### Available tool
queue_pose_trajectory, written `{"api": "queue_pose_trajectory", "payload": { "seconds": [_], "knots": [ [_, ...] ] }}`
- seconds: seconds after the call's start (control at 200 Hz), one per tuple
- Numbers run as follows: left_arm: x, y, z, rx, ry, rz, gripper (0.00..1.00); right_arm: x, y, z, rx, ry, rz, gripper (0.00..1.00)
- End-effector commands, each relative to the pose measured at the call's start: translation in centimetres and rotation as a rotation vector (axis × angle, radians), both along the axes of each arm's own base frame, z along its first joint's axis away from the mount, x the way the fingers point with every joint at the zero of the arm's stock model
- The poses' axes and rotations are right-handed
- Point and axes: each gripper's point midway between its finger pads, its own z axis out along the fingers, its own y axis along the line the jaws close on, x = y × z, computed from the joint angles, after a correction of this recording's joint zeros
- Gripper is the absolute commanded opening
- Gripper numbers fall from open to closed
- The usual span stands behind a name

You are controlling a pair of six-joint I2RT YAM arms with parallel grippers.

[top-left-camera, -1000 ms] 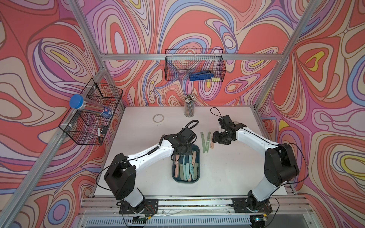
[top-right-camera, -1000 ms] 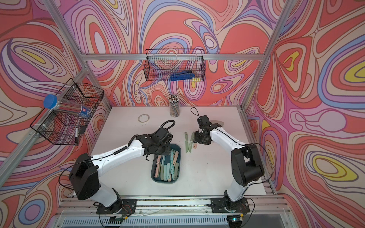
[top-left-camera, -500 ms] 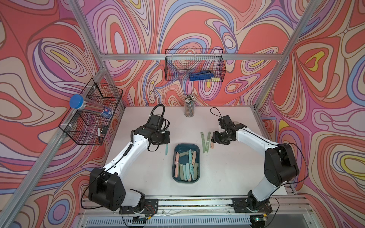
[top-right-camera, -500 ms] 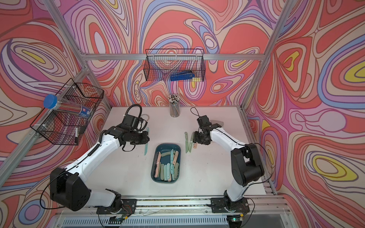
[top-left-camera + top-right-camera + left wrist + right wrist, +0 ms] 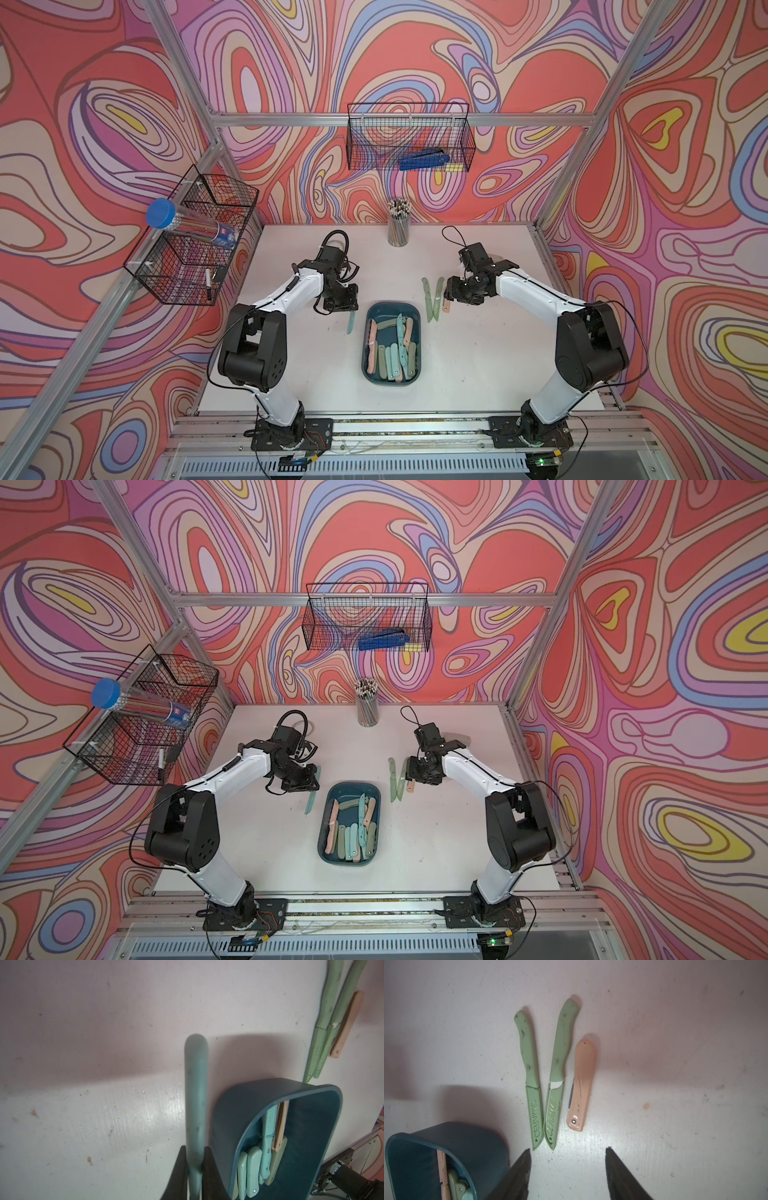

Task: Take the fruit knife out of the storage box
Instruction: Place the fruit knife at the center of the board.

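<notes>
My left pincer (image 5: 195, 1160) is pinching the teal fruit knife (image 5: 196, 1095), both black fingers (image 5: 180, 1167) pressed onto its sides. The knife is blurred in the wrist view. In both top views it sticks out of the left pincer (image 5: 348, 309) toward the near side, long axis roughly near-far. The teal fruit knife (image 5: 351, 323) is outside the storage box (image 5: 390, 306), just beside its far-left corner and over bare table (image 5: 478, 353). Can't tell if the tip touches the table.

The storage box (image 5: 351, 785) sits mid-table between my two arms, long side near-far. It holds a pile of knives (image 5: 392, 353), pink, teal and pale green, mostly lying lengthwise.

My right pincer (image 5: 566, 1150) is spread, with only bare table between the fingers (image 5: 521, 1167). It hangs right of the box's far end, the right pincer (image 5: 451, 293) close to three knives laid out on the table. Two are green sheathed knives (image 5: 530, 1076) marked CERAMIC, their sheath tips almost meeting in a V. The pink folding knife (image 5: 582, 1084) lies just right of them, blade folded in. All three lie outside the box.

A pencil cup (image 5: 398, 228) stands at the far edge, well apart from both pincers.
</notes>
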Motion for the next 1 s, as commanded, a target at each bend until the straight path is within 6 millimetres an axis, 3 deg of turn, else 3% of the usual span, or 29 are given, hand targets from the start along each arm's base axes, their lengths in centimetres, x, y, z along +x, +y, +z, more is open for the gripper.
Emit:
{"api": "queue_pose_trajectory", "payload": {
  "seconds": [0.0,0.235,0.416,0.731,0.997],
  "knots": [
    [-0.5,0.4,-1.0,0.017,0.054,-0.005,0.0,0.5,0.3,-0.6,0.014,0.006,0.0,0.58],
    [-0.6,2.3,-3.8,0.124,0.116,0.03,0.0,0.7,0.5,-0.6,0.021,0.006,0.005,0.58],
    [-0.3,3.0,-4.3,0.166,0.11,0.049,0.0,0.8,0.7,-0.8,0.03,0.01,0.009,0.58],
    [-0.1,3.0,-4.4,0.17,0.116,0.053,0.13,0.7,0.9,-0.5,0.041,0.004,0.007,0.58],
    [0.1,3.6,-3.9,0.201,0.094,0.065,0.33,0.6,0.8,-0.2,0.044,-0.001,0.004,0.58]
  ]
}}
